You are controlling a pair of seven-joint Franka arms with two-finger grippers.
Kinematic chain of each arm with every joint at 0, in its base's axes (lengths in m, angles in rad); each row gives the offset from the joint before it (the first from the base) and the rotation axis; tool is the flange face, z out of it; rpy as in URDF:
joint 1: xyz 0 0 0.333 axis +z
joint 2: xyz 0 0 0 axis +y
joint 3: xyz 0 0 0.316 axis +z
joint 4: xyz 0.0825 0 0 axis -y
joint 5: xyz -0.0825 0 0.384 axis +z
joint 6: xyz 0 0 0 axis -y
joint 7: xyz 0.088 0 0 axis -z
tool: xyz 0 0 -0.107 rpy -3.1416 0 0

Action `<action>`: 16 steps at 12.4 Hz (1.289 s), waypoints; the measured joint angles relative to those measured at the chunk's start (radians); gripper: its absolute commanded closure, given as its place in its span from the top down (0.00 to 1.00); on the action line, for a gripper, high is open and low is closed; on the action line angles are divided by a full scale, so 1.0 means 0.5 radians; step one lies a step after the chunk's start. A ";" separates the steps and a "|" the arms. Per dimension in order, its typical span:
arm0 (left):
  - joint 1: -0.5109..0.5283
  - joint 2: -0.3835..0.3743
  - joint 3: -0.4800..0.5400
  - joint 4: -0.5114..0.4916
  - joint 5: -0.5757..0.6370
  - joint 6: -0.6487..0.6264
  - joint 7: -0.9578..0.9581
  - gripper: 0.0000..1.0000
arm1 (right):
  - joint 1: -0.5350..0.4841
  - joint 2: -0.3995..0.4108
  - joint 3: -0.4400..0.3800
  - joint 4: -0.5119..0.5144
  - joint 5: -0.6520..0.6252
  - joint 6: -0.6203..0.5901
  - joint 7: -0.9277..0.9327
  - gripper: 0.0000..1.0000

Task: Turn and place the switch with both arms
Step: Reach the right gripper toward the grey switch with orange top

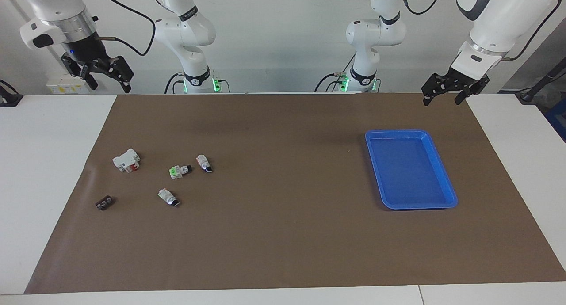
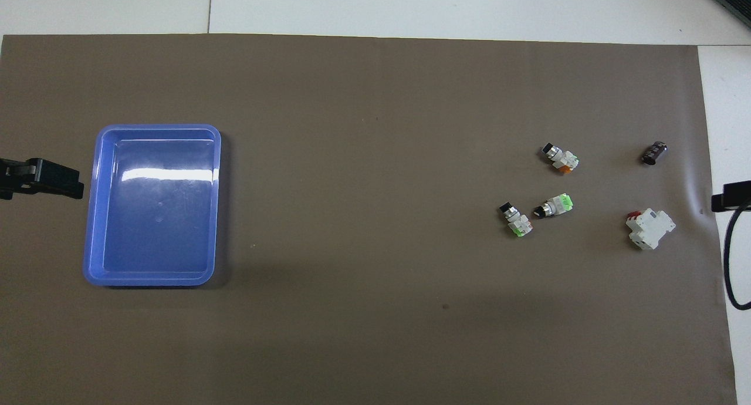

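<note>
Two alike white switches with black knob tips lie on the brown mat toward the right arm's end. One (image 1: 168,197) (image 2: 560,157) shows an orange-red patch and lies farthest from the robots. The other (image 1: 204,163) (image 2: 516,218) shows a green patch and lies nearer to them. A green-faced switch (image 1: 180,171) (image 2: 554,205) lies beside that one. My right gripper (image 1: 108,77) (image 2: 730,195) hangs open and empty, high over the table edge at its own end. My left gripper (image 1: 443,95) (image 2: 41,179) hangs open and empty over the mat's edge, beside the blue tray.
A blue tray (image 1: 398,132) (image 2: 158,128) with nothing in it sits toward the left arm's end. A larger white block with a red lever (image 1: 127,160) (image 2: 649,228) and a small dark part (image 1: 104,203) (image 2: 654,153) lie by the switches.
</note>
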 measured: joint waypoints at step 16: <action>0.000 0.000 0.000 0.000 0.000 0.000 0.000 1.00 | 0.387 0.273 0.025 -0.515 0.006 0.956 -0.032 1.00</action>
